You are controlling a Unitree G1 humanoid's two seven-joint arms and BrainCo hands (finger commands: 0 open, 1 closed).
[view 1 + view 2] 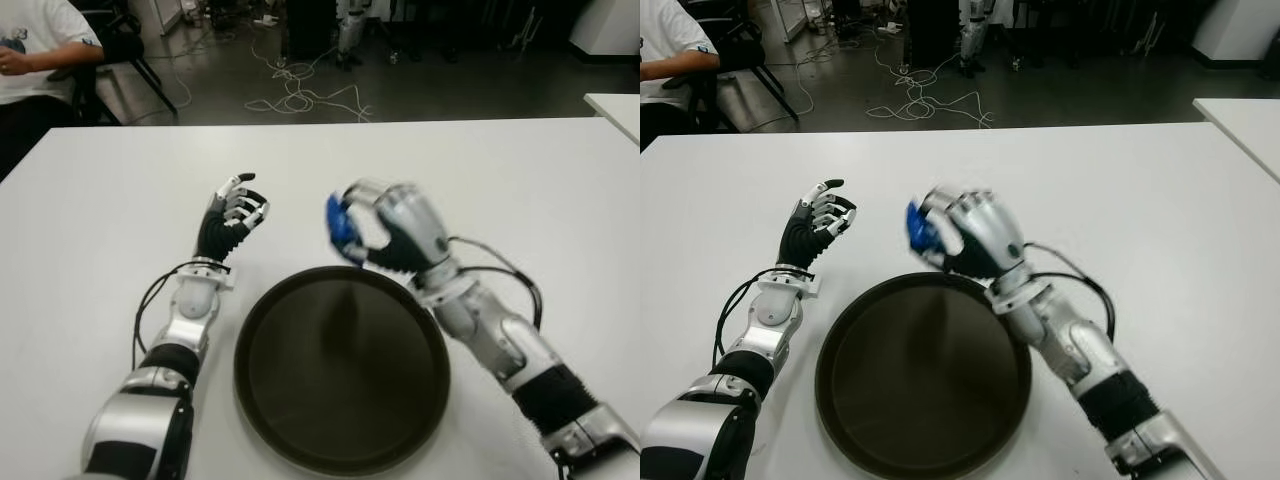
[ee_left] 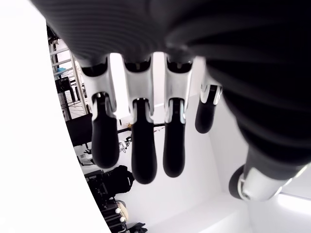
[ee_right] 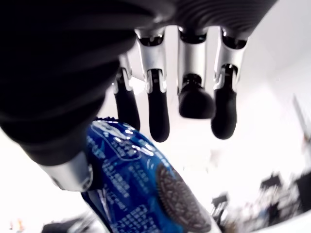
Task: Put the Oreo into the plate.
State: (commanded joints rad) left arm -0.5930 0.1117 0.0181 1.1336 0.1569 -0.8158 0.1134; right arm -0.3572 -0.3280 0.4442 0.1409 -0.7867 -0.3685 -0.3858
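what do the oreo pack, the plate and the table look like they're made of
Oreo pack, held in the right robot hand: glossy blue plastic film, judging by its sheen and printed cookie.
Plate: dark and round with a raised rim and a dull sheen, perhaps plastic or coated metal.
Table: smooth matte white, probably laminate.

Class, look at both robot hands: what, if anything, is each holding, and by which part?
The right robot hand pinches the blue Oreo packet near one end. The left robot hand holds nothing.
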